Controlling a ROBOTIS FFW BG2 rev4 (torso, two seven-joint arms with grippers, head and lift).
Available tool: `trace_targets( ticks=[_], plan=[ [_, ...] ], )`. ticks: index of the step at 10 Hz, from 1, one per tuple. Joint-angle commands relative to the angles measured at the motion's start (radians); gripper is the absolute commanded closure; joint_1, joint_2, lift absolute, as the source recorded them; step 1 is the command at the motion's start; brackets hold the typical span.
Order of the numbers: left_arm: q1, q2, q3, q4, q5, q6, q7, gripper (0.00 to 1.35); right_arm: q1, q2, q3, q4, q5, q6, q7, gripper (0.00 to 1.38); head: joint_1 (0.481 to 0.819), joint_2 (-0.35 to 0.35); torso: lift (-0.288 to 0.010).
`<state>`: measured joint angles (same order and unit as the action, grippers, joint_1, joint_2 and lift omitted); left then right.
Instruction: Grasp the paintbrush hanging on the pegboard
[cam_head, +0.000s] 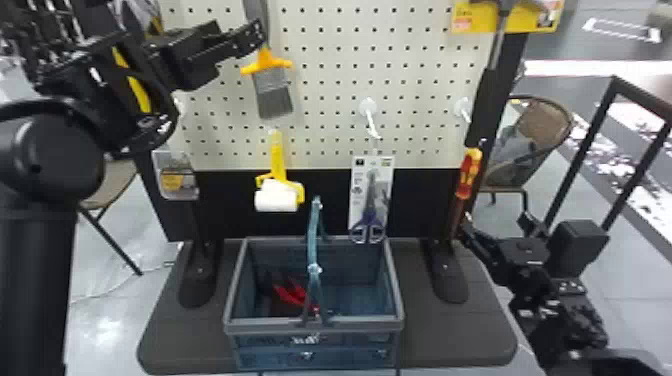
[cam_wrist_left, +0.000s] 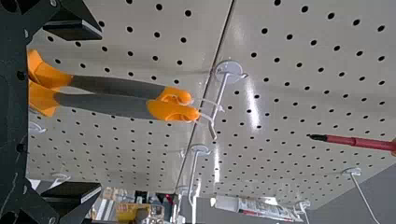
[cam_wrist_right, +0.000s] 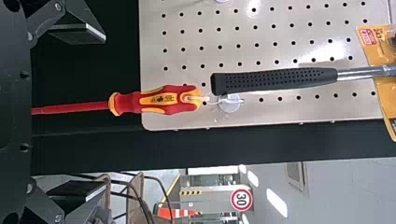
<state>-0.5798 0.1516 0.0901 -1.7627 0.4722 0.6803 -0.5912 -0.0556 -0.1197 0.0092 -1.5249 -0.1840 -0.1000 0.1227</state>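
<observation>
The paintbrush (cam_head: 272, 85) hangs on the white pegboard (cam_head: 400, 75) at the upper left, with a grey handle, an orange collar and grey bristles pointing down. My left gripper (cam_head: 248, 35) is raised level with its handle. In the left wrist view the left gripper (cam_wrist_left: 93, 112) is open. The paintbrush (cam_wrist_left: 107, 105) runs between the two fingers, touching neither. Its orange end sits on a white hook (cam_wrist_left: 229, 74). My right gripper (cam_head: 472, 237) is low at the right beside the table, and the right gripper (cam_wrist_right: 100, 111) is open and holds nothing.
A yellow paint roller (cam_head: 277, 192) hangs below the brush, with packaged scissors (cam_head: 369, 205) to its right. A red screwdriver (cam_wrist_right: 154, 100) and a black-handled hammer (cam_wrist_right: 275, 79) hang at the board's right edge. A blue basket (cam_head: 312, 322) stands on the dark table below.
</observation>
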Motion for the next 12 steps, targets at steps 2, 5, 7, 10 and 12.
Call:
trace_targets(
  ticks=[2, 5, 7, 10, 12],
  plan=[
    [-0.041, -0.006, -0.033, 0.06, 0.049, 0.001, -0.03, 0.16, -0.004, 0.0, 0.0, 0.002, 0.001, 0.0, 0.0, 0.18, 0.549, 0.0, -0.1],
    [-0.086, 0.0, -0.076, 0.094, 0.057, 0.007, -0.044, 0.16, -0.009, 0.0, 0.002, 0.005, 0.001, 0.0, 0.002, 0.18, 0.549, 0.0, -0.1],
    [-0.098, 0.006, -0.085, 0.098, 0.059, 0.012, -0.044, 0.16, -0.009, -0.002, 0.002, 0.005, 0.003, 0.0, 0.002, 0.18, 0.549, 0.0, -0.1],
    [-0.112, 0.019, -0.076, 0.097, 0.036, 0.051, -0.045, 0.36, -0.01, -0.002, 0.003, 0.008, 0.001, 0.0, 0.003, 0.18, 0.549, 0.0, -0.1],
    [-0.132, 0.039, -0.081, 0.091, 0.003, 0.133, -0.064, 0.91, -0.009, -0.002, 0.003, 0.008, -0.003, 0.0, 0.005, 0.18, 0.549, 0.0, -0.1]
  ],
)
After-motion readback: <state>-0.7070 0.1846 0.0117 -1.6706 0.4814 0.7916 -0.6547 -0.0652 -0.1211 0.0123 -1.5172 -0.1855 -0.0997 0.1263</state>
